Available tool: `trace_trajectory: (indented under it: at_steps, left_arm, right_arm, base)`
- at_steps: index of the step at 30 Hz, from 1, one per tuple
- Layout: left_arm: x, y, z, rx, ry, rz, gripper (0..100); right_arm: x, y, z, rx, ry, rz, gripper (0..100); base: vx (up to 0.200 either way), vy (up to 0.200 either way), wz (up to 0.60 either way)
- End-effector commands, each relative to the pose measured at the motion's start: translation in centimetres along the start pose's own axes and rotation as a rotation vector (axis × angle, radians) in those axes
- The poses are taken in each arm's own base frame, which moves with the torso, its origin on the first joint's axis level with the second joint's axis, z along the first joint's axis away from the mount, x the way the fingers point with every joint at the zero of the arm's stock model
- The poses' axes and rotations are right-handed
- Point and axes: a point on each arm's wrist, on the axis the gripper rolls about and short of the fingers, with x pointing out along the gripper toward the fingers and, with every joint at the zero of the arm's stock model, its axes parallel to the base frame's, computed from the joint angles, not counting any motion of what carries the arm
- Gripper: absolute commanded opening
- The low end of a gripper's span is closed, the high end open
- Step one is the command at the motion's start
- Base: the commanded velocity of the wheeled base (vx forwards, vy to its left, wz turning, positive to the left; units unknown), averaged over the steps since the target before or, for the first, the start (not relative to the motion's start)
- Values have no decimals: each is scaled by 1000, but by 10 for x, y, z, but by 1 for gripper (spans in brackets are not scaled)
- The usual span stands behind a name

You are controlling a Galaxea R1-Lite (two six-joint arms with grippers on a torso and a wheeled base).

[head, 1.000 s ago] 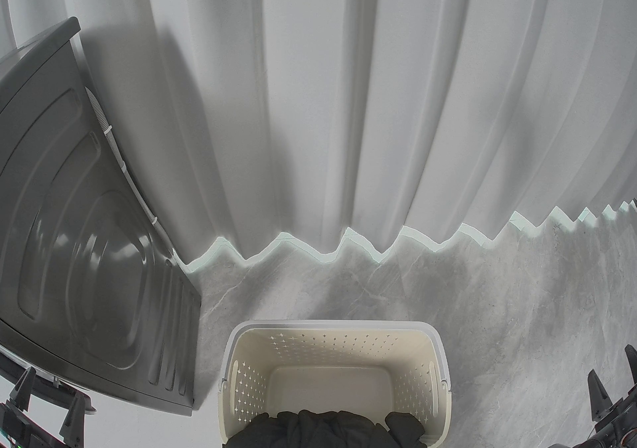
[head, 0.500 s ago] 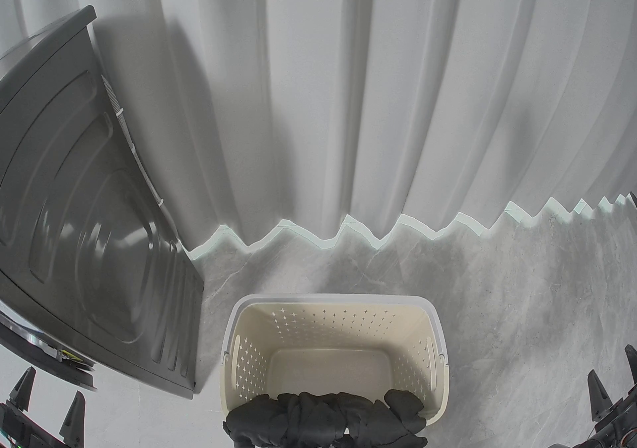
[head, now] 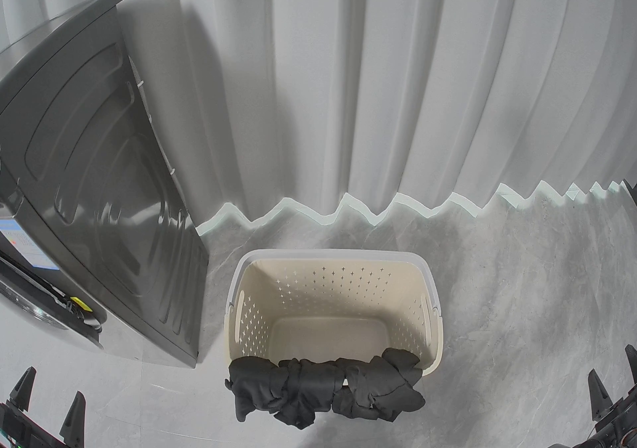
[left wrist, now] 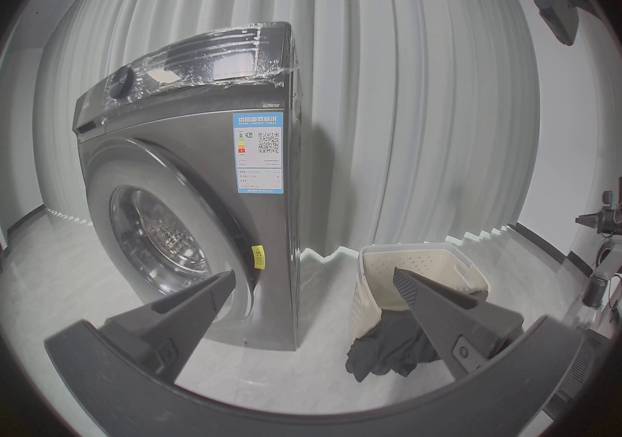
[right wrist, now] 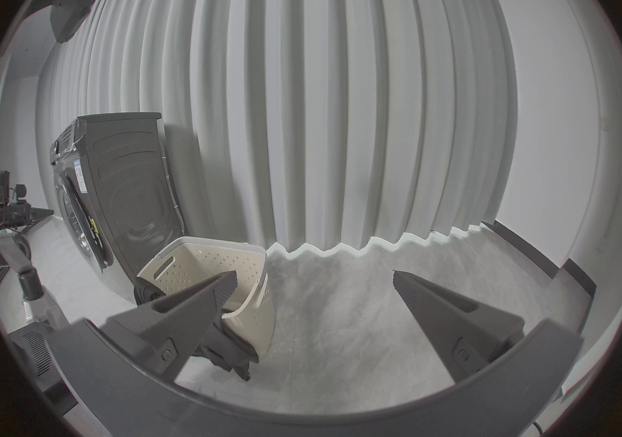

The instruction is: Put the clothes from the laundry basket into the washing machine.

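A cream laundry basket point(head: 332, 259) stands on the grey floor before me. Dark clothes point(head: 325, 387) hang over its near rim and spill outside; its inside looks bare. The grey washing machine point(head: 86, 157) stands at the left, its round door point(left wrist: 162, 241) ajar. My left gripper point(head: 48, 399) is low at the left, open and holding nothing. My right gripper point(head: 614, 379) is low at the right, likewise open. Both are well short of the basket. The left wrist view looks across to the basket point(left wrist: 421, 263) and clothes point(left wrist: 389, 347); the right wrist view has the basket point(right wrist: 214, 260) beside the machine point(right wrist: 123, 186).
A white pleated curtain point(head: 371, 84) closes off the back, reaching down to the floor. Open grey floor point(head: 531, 283) lies to the right of the basket and between basket and machine.
The whole head view has shifted, so the camera moved: basket and machine now sit higher in the picture and the clothes show fully. The grippers keep their places.
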Motion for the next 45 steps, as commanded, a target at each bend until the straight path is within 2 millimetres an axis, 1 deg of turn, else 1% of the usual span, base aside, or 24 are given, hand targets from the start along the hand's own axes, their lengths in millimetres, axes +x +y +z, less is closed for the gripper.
trace_trajectory:
  at_steps: [1, 16, 26, 45]
  left_arm:
    - [0, 0, -5, 0, 1, 1, 100]
    - [0, 0, -5, 0, 1, 1, 100]
    - [0, 0, -5, 0, 1, 0, 100]
    - [0, 0, -5, 0, 1, 1, 100]
  right_arm:
    - [1, 0, -5, 0, 11, 1, 100]
    - [1, 0, -5, 0, 9, 1, 100]
    - [1, 0, -5, 0, 9, 1, 100]
    - [1, 0, -5, 1, 9, 1, 100]
  base:
    - [-200, 0, 0]
    - [-200, 0, 0]
    - [0, 0, 0]
    - [0, 200, 0]
